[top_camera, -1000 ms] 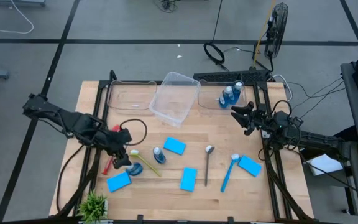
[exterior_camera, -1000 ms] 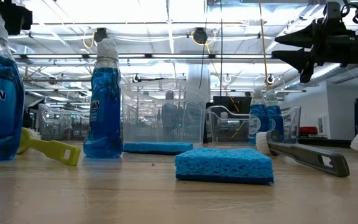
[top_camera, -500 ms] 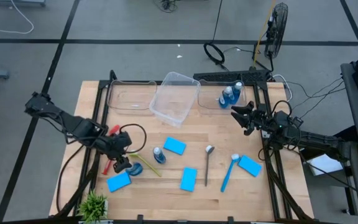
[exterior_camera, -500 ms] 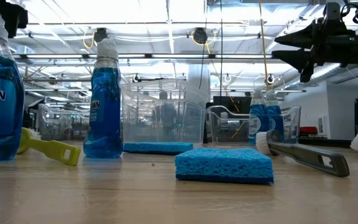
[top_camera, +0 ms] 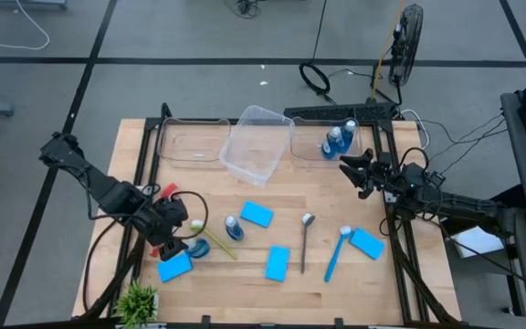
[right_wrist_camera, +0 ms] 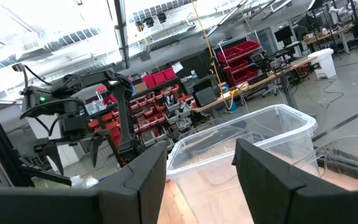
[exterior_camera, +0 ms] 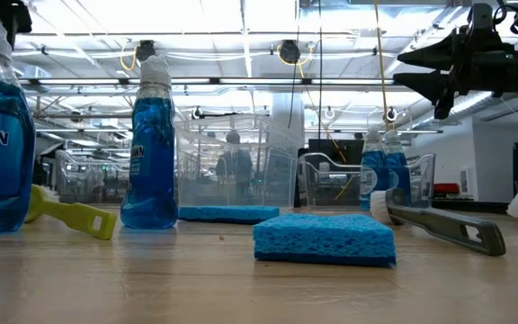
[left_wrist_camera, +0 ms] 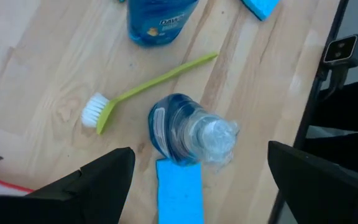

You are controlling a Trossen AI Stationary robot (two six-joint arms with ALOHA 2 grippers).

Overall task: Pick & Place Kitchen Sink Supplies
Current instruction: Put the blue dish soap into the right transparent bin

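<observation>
Blue soap bottles: two already in right-hand clear bin. Rest outside bins, on wooden surface: two bottles, four sponges, brushes. Left gripper wide open, empty, directly above standing bottle. Right gripper part-open, empty, near bin.

Bright overhead ceiling lights, glare in low view, soft shadows

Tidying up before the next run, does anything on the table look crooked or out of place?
The middle clear bin sits skewed, tilted against its neighbours, while the other two bins lie square along the table's far edge.
</observation>
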